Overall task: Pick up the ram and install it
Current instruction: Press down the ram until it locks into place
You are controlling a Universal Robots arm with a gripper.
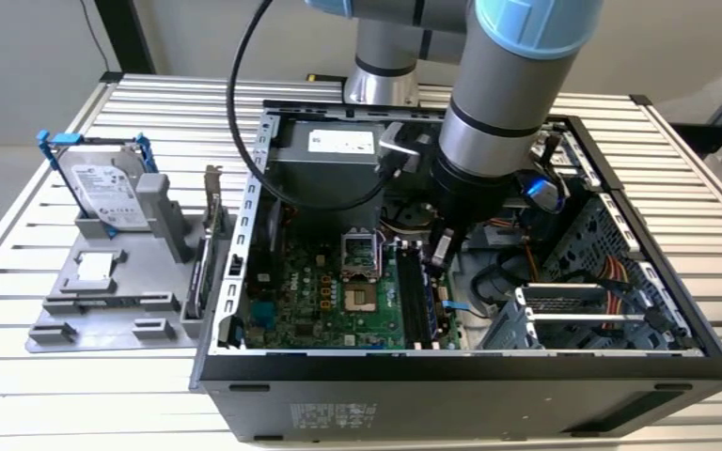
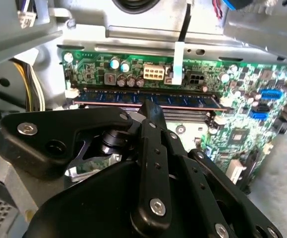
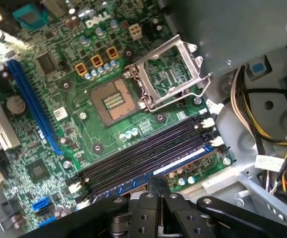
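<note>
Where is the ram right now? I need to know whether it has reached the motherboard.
The ram stands on edge in a black motherboard slot, directly under the gripper, seen in the second wrist view.

tool (image 2: 150, 116) fingertips: hidden by its own linkage | ram (image 2: 148, 100): lower edge hidden (in slot)
</note>
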